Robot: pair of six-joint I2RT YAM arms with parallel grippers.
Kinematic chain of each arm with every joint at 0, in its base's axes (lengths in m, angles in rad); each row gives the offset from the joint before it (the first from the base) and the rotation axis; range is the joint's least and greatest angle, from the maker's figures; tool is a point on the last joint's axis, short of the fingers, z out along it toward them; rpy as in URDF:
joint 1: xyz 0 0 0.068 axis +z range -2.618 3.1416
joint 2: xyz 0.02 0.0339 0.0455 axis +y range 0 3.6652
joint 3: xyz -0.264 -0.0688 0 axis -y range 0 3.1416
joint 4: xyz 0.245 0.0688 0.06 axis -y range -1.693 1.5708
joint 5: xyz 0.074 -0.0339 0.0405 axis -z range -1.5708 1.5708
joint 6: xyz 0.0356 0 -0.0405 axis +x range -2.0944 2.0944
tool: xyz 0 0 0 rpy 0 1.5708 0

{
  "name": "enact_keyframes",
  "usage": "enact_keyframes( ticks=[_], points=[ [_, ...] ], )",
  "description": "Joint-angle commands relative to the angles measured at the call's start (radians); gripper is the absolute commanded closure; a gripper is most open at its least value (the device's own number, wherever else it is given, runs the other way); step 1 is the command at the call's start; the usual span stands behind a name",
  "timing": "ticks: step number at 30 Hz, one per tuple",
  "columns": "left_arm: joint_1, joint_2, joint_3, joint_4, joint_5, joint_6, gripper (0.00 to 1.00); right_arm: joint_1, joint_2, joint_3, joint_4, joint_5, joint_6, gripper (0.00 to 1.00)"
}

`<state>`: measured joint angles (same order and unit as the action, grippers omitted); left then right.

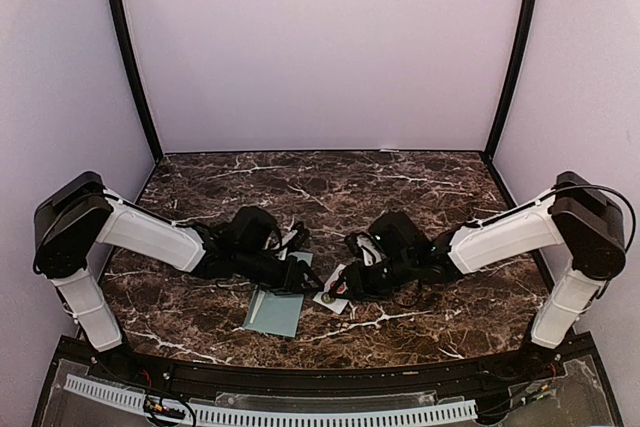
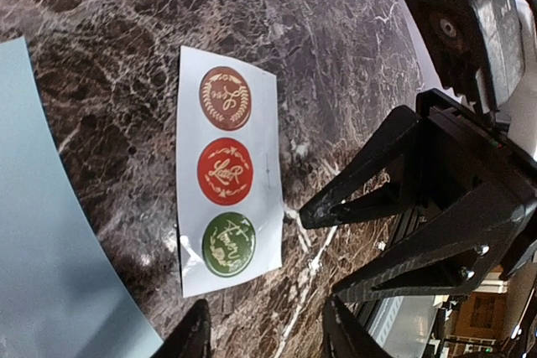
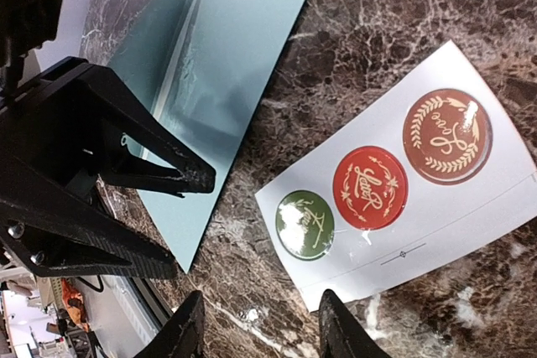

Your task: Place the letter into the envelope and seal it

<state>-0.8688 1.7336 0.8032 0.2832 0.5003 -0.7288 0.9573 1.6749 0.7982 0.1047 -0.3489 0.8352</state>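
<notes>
The pale teal envelope lies flat on the marble table, near the front and left of centre. It also shows in the left wrist view and the right wrist view. No separate letter is visible. A white sticker strip with brown, red and green round stickers lies just right of the envelope. My left gripper is open and empty, low over the table beside the strip. My right gripper is open and empty, facing it across the strip. Each wrist view shows the other gripper's spread jaws.
The dark marble table is bounded by pale walls at the back and sides. Black corner posts stand at the back left and back right. A white perforated rail runs along the near edge by the arm bases.
</notes>
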Motion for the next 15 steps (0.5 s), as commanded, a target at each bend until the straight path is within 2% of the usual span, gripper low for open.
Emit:
enact_keyframes(
  ticks=[1,15],
  points=[
    [-0.004,0.024,0.004,0.030,-0.008,0.008,0.59,0.018,0.058,0.027,0.080,0.000,0.059,0.59],
    [-0.004,0.106,0.042,0.018,-0.042,0.047,0.68,0.020,0.116,0.081,0.040,0.044,0.051,0.71]
  ],
)
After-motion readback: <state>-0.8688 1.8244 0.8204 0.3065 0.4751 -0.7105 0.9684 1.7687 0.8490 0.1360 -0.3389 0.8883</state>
